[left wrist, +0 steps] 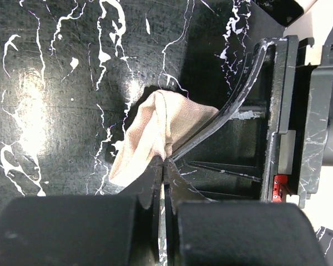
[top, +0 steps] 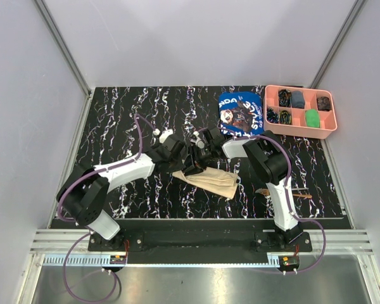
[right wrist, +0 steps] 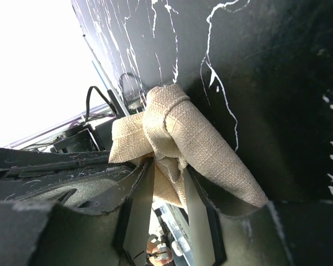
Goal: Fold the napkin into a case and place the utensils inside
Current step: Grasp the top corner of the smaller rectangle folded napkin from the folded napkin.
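Napkin (top: 212, 180), pinched by left hand (left wrist: 164, 163) and right hand (right wrist: 166, 172), lies half hidden.

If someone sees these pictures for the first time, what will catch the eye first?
Both arms meet near the middle of the black marbled table, where the left gripper and the right gripper each pinch the beige napkin, which is bunched up between them. At the far right corner, a pink compartment tray sits beside a blue printed cloth.
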`<state>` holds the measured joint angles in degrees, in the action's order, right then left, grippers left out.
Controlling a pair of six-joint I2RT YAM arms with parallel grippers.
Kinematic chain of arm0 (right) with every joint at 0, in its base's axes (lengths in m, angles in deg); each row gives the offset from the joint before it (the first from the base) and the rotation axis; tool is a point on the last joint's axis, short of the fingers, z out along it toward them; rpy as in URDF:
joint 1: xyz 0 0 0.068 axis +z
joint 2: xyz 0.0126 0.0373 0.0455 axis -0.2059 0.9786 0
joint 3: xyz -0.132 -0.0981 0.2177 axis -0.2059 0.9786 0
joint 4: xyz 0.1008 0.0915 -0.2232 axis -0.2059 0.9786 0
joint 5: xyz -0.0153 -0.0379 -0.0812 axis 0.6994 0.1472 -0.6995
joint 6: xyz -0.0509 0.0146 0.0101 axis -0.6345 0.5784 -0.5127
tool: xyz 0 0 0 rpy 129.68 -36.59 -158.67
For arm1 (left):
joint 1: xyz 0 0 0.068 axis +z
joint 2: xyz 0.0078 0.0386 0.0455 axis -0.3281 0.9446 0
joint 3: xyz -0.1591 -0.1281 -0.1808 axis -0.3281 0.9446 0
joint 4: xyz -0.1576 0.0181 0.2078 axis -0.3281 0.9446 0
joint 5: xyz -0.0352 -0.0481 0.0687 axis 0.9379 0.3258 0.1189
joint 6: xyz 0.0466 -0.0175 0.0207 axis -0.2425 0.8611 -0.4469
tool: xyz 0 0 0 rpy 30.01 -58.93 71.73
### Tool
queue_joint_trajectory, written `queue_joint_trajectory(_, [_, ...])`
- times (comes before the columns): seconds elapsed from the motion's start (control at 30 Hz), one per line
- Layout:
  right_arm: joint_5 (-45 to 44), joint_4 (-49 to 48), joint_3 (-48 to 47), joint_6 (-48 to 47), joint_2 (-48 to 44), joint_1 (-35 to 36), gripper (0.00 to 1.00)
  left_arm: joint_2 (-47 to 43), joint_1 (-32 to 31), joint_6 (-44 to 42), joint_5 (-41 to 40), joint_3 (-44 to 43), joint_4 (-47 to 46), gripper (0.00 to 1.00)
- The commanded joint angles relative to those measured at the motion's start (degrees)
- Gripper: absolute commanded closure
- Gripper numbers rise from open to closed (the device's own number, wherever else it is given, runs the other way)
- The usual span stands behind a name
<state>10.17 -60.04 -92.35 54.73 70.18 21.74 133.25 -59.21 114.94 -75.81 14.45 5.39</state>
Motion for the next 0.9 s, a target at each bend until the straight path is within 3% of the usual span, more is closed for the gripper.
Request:
queue_joint_trajectory(0.0, [1.3,-1.4,0.5,-0.6,-3.0,-0.1,0.65,0.4,-0.1,-1.2,-1.6,3.2,-1.8,1.00])
queue_joint_trajectory(0.07, [2.2,-1.2,-0.5,-0.6,-1.4,-0.1,0.78,0.2,-0.2,-1.4,-1.2,3.4,-2.5,1.00])
queue_joint_trajectory(0.23, [1.8,-1.5,-1.2,-0.5,-0.1,0.6,0.78,0.9,-0.4,-2.0,-1.1,1.9,-2.7,1.00])
queue_joint_trajectory(0.33, [-0.7,1.3,-2.6,-1.7,0.7,1.4,1.00,2.4,-0.5,-2.1,-0.6,0.8,-2.6,1.00])
queue_joint_trajectory(0.47, [-1.8,1.4,-3.2,-2.6,0.7,1.9,1.00,4.6,-0.5,-1.8,-0.5,-1.3,-1.4,1.00])
queue_joint_trajectory(0.53, [-1.8,3.6,-3.4,-3.0,0.3,1.9,0.97,5.3,-0.5,-1.7,-0.3,-1.7,-1.4,1.00])
queue_joint_trajectory(0.6, [-1.1,4.5,-3.5,-3.9,-0.1,1.9,0.78,5.3,-0.5,-1.7,-0.3,-1.9,-1.4,1.00])
queue_joint_trajectory(0.7, [-1.6,7.6,-4.3,-6.5,-0.5,1.8,0.66,3.8,-0.5,-1.0,-0.6,-1.0,-1.2,1.00])
queue_joint_trajectory(0.87, [-1.8,8.2,-3.2,-7.0,-3.2,0.5,0.60,1.7,-0.5,-0.9,-1.2,-0.4,-0.4,1.00])
